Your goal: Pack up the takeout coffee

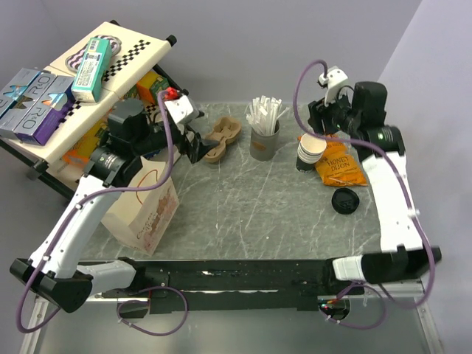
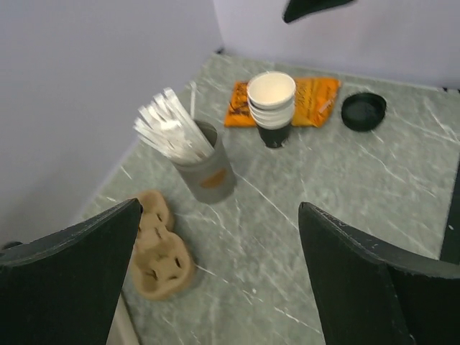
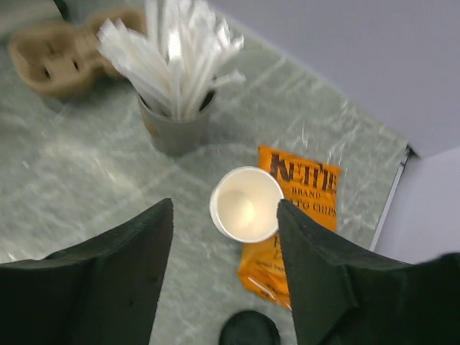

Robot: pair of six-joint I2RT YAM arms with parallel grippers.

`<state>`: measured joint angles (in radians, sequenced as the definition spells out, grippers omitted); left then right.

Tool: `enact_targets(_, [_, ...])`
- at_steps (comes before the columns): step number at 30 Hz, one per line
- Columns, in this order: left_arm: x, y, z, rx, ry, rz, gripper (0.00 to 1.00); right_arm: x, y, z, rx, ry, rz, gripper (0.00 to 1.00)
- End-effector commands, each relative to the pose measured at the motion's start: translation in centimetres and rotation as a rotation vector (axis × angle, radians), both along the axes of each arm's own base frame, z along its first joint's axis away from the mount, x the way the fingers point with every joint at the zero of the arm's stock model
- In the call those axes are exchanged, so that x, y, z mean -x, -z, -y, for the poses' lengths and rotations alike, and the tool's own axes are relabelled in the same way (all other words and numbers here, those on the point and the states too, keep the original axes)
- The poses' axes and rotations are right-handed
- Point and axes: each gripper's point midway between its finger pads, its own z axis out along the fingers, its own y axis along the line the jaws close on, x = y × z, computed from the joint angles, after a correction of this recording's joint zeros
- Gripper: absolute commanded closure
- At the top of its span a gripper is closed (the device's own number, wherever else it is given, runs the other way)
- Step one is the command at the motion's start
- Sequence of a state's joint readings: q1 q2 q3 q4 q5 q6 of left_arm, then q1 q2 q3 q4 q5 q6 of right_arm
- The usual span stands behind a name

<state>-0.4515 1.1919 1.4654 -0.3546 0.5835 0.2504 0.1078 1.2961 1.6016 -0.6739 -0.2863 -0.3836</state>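
Both pincers first: the left gripper is spread wide with nothing between its fingers, hanging near the far left corner of the table. The right gripper is less wide but just as empty, parked right above the stack of white cups.

Progress-wise I'd call it basically zero. Big to small:
- The paper bag stands at the left edge with the left arm across its top, so I can't tell if it's open.
- The orange chip bag lies toward the far right corner.
- The cardboard cup carrier and the grey pot of straws sit along the far edge.
- The takeout coffee, as best I can make out, is the dark brown bit showing beneath the white stack. It's just beside the chip bag and well apart from the paper bag.
- The loose black lid lies near the right edge.

My read is that freeing the cup and getting it across into the bag are both left to do.

View quirks: the left wrist shot catches that dark base side-on. The right wrist looks straight down, so the white cups hide it completely. Only the overhead shows the paper bag.
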Motion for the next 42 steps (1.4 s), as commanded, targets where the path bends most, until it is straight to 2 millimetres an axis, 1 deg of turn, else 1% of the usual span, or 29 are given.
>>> enact_targets(1, [1.3, 2.2, 0.4, -0.023, 0.045, -0.071, 0.04, 0.2, 3.7, 0.2, 0.118, -0.159, -0.152, 0.37])
enact_targets(2, [1.5, 2.6, 0.5, -0.028, 0.053, -0.081, 0.04, 0.2, 4.2, 0.0, 0.153, -0.221, -0.15, 0.37])
enact_targets(3, [1.7, 3.5, 0.5, -0.042, 0.065, -0.093, 0.04, 0.2, 5.1, 0.0, 0.166, -0.243, -0.174, 0.37])
enact_targets(4, [1.9, 4.4, 0.5, -0.061, 0.073, -0.11, 0.04, 0.3, 6.1, 0.1, 0.179, -0.261, -0.195, 0.33])
enact_targets(6, [2.1, 6.2, 0.6, -0.116, 0.097, -0.12, 0.04, 0.0, 8.0, 0.3, 0.216, -0.285, -0.239, 0.32])
enact_targets(7, [2.7, 8.1, 0.4, -0.167, 0.112, -0.174, 0.04, -0.2, 8.7, 0.4, 0.222, -0.291, -0.259, 0.33])
enact_targets(8, [2.7, 9.4, 0.4, -0.213, 0.126, -0.184, 0.05, -0.6, 9.8, 0.5, 0.231, -0.302, -0.287, 0.34])
enact_targets(9, [3.0, 10.5, 0.5, -0.271, 0.15, -0.157, 0.07, -0.9, 10.4, 0.7, 0.239, -0.297, -0.302, 0.36])
enact_targets(10, [2.9, 11.8, 0.1, -0.318, 0.132, -0.17, 0.07, -1.1, 11.0, 0.8, 0.242, -0.294, -0.315, 0.37])
enact_targets(11, [2.9, 13.0, -0.2, -0.351, 0.13, -0.164, 0.06, -1.6, 12.0, 0.8, 0.244, -0.294, -0.34, 0.38])
enact_targets(13, [2.8, 14.2, -0.8, -0.394, 0.115, -0.166, 0.06, -2.3, 12.7, 1.1, 0.259, -0.286, -0.356, 0.43])
enact_targets(14, [2.8, 14.9, -1.0, -0.415, 0.113, -0.166, 0.06, -2.7, 13.6, 1.3, 0.262, -0.285, -0.378, 0.45])
enact_targets(15, [2.9, 15.2, -1.1, -0.425, 0.111, -0.168, 0.06, -3.0, 14.0, 1.4, 0.272, -0.282, -0.388, 0.48])
enact_targets(16, [2.7, 15.5, -1.3, -0.436, 0.103, -0.17, 0.06, -3.4, 14.6, 1.5, 0.275, -0.284, -0.406, 0.5])
enact_targets(17, [2.8, 15.8, -1.4, -0.443, 0.101, -0.171, 0.06, -3.7, 14.7, 1.6, 0.278, -0.279, -0.409, 0.5])
enact_targets(22, [2.5, 15.9, -1.4, -0.443, 0.089, -0.167, 0.05, -4.8, 15.9, 2.0, 0.31, -0.279, -0.426, 0.5])
enact_targets(23, [2.4, 15.9, -1.4, -0.442, 0.086, -0.168, 0.05, -4.7, 16.3, 2.1, 0.314, -0.278, -0.442, 0.5])
enact_targets(28, [1.9, 15.7, -1.2, -0.434, 0.077, -0.165, 0.04, -5.9, 16.8, 2.4, 0.325, -0.261, -0.448, 0.52])
enact_targets(30, [1.7, 15.7, -1.1, -0.436, 0.073, -0.165, 0.04, -5.9, 16.8, 2.4, 0.326, -0.26, -0.457, 0.53])
enact_targets(31, [1.7, 15.7, -1.1, -0.435, 0.073, -0.163, 0.04, -6.0, 17.3, 2.5, 0.324, -0.261, -0.472, 0.53])
enact_targets(34, [1.5, 15.9, -1.2, -0.445, 0.064, -0.16, 0.04, -6.0, 17.7, 2.5, 0.33, -0.268, -0.493, 0.54])
enact_targets(38, [1.3, 16.1, -1.4, -0.456, 0.055, -0.154, 0.04, -5.8, 17.6, 2.4, 0.328, -0.275, -0.495, 0.55])
enact_targets(42, [0.9, 16.0, -1.4, -0.452, 0.041, -0.151, 0.04, -5.4, 16.7, 1.9, 0.31, -0.301, -0.48, 0.55])
